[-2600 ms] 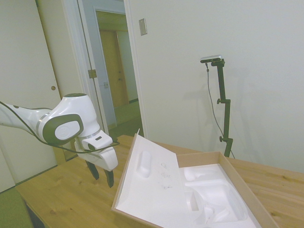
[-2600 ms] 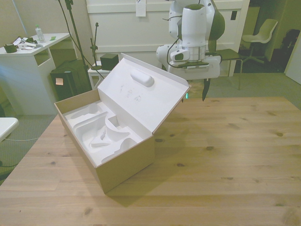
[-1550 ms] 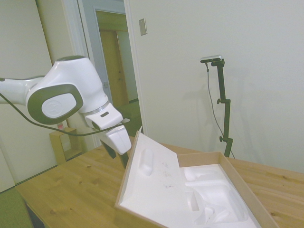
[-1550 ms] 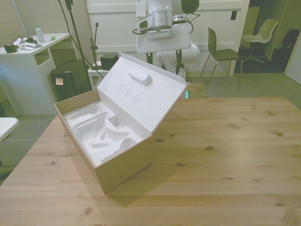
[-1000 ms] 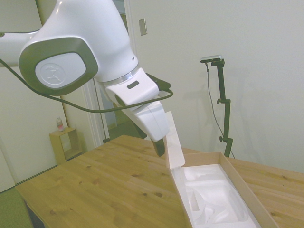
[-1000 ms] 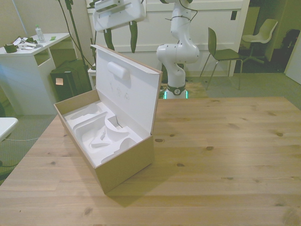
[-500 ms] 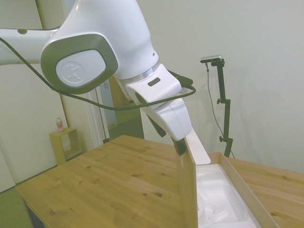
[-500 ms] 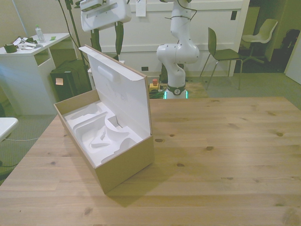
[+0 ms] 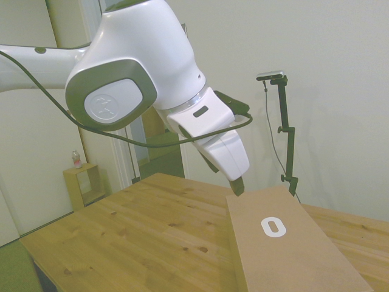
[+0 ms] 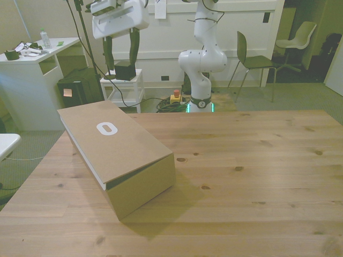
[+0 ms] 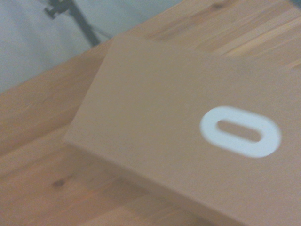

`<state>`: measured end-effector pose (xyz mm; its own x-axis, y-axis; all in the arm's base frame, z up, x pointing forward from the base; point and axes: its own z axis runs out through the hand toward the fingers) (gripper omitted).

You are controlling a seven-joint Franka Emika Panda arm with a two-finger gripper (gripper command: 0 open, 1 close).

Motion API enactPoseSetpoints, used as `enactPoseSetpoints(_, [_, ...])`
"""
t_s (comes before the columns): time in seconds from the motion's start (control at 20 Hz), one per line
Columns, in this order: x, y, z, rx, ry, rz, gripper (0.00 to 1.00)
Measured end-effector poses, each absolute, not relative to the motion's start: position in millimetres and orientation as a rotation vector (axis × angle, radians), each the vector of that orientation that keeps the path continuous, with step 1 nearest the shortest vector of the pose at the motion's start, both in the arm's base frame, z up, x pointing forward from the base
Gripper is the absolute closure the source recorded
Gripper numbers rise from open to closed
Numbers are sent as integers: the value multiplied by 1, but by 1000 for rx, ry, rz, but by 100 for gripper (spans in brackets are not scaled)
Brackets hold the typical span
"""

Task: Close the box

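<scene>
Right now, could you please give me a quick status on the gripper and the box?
Gripper open, empty, hanging above the box's far end. Box lid down, oval mark up. Nothing on the lid.

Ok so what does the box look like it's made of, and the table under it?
The box looks like plain brown cardboard, matte and unprinted except for a white oval ring mark on its lid; a thin pale line shows along the lid's lower edge. The table looks like light wood planks, probably pine, judging by the visible grain and dark knots, with a smooth, slightly satin finish.
</scene>
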<state>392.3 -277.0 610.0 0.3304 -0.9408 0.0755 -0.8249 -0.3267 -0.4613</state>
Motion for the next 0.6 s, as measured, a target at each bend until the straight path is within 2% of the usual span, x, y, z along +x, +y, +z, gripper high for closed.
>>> enactPoseSetpoints(0.25, [404, -196, 571, -2451, 1360, -208, 0])
enactPoseSetpoints(0.6, [404, -90, 481, -2679, 1236, -68, 0])
